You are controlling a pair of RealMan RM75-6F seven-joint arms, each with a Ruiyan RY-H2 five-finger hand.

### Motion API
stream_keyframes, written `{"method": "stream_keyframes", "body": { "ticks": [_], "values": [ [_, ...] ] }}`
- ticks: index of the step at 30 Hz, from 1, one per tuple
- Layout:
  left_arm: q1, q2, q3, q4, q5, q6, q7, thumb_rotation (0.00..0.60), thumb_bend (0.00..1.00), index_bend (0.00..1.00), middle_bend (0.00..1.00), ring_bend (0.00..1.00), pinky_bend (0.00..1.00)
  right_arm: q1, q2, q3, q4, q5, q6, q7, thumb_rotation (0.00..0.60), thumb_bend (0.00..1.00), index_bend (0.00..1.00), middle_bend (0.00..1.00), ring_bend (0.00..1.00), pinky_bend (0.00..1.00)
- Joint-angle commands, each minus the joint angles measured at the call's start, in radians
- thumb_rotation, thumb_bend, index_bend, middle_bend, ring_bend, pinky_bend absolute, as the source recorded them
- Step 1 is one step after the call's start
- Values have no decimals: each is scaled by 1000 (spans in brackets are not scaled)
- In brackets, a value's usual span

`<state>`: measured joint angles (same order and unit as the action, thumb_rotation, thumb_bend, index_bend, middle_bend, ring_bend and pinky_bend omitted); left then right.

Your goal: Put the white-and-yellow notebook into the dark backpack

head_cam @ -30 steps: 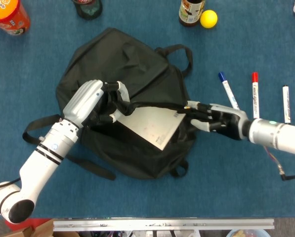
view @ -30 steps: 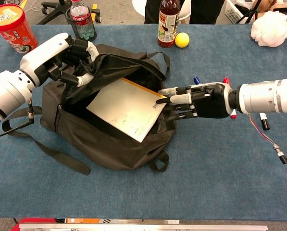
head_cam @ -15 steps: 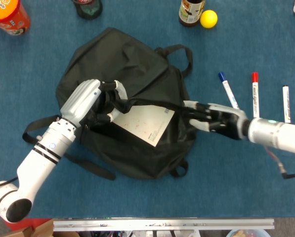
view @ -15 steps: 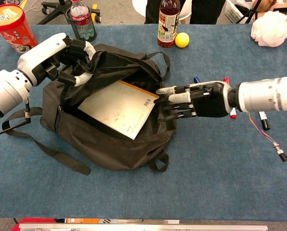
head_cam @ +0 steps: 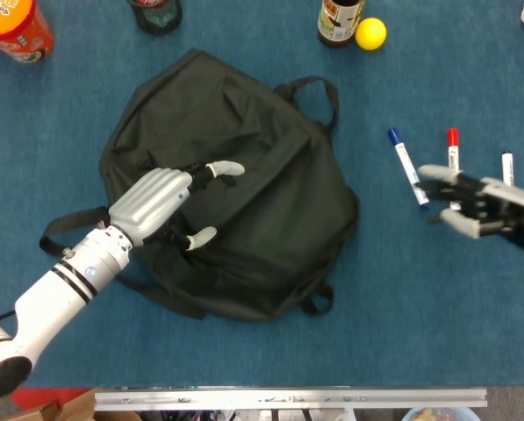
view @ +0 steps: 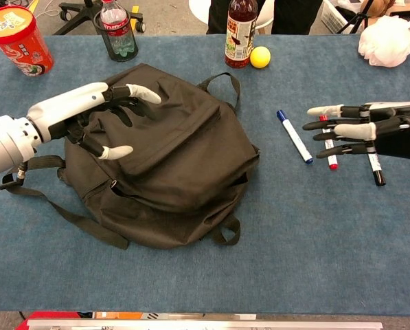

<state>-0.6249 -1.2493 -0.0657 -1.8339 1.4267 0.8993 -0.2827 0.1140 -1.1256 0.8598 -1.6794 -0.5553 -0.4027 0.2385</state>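
Note:
The dark backpack (head_cam: 244, 202) (view: 177, 151) lies flat in the middle of the blue table, its flap down over the opening. No part of the white-and-yellow notebook shows in either view. My left hand (head_cam: 161, 203) (view: 98, 120) hovers over the bag's left side with its fingers spread and nothing in them. My right hand (head_cam: 481, 206) (view: 359, 127) is open too, off to the right of the bag, above the markers, palm toward the bag.
Three markers, blue (head_cam: 406, 165), red (head_cam: 453, 151) and black (head_cam: 507, 167), lie right of the bag. Along the far edge stand a dark bottle (view: 240, 34), a yellow ball (view: 260, 56), a water bottle (view: 115, 31) and an orange cup (view: 16, 38). A white crumpled bag (view: 390, 38) sits far right.
The notebook has slid out of sight inside the backpack. My left hand let go of the flap, which dropped shut. My right hand drew back to the right, over the markers.

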Motion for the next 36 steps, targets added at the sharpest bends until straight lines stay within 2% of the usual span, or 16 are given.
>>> {"method": "stream_keyframes", "body": {
  "ticks": [1, 6, 10, 17, 22, 24, 26, 27, 29, 32, 36],
  "values": [
    [-2, 15, 8, -7, 2, 0, 25, 600, 290, 146, 259, 200, 280, -60, 7, 44, -5, -18, 45, -75, 600, 524, 0, 95, 0, 155],
    [22, 13, -10, 30, -10, 69, 54, 600, 289, 146, 257, 201, 280, -103, -19, 64, -18, -81, 147, -161, 600, 523, 0, 95, 0, 155],
    [41, 11, -36, 86, -41, 123, 80, 600, 290, 149, 261, 201, 280, -121, -48, 58, -36, -183, 270, -247, 600, 523, 0, 95, 0, 155],
    [93, 7, -55, 227, -62, 240, 164, 600, 290, 165, 262, 201, 280, -153, -123, 45, -41, -425, 513, -370, 600, 522, 0, 111, 0, 155],
    [151, 6, -46, 298, -71, 324, 208, 600, 290, 178, 262, 201, 280, -187, -171, 24, -30, -635, 692, -378, 600, 520, 43, 143, 0, 155],
    [182, 5, -38, 317, -68, 365, 218, 600, 290, 187, 263, 201, 280, -201, -178, 1, -24, -741, 776, -350, 600, 508, 79, 157, 0, 155],
    [213, 0, -32, 332, -64, 411, 229, 600, 290, 195, 263, 201, 280, -211, -173, -37, -10, -855, 869, -312, 600, 447, 108, 166, 0, 155],
    [226, -5, -31, 341, -63, 430, 234, 600, 290, 197, 263, 201, 280, -213, -171, -57, 0, -902, 914, -291, 600, 404, 117, 172, 0, 155],
    [257, -15, -27, 360, -60, 477, 246, 600, 290, 202, 263, 201, 280, -211, -165, -110, 33, -1000, 1019, -239, 600, 384, 122, 177, 0, 155],
    [298, -19, -13, 374, -51, 523, 254, 600, 289, 212, 262, 201, 280, -199, -157, -186, 93, -1101, 1158, -169, 600, 377, 126, 183, 0, 155],
    [348, -11, 7, 373, -35, 578, 282, 600, 290, 229, 263, 202, 279, -181, -147, -270, 155, -1173, 1300, -121, 600, 317, 138, 190, 0, 155]
  ]
}}
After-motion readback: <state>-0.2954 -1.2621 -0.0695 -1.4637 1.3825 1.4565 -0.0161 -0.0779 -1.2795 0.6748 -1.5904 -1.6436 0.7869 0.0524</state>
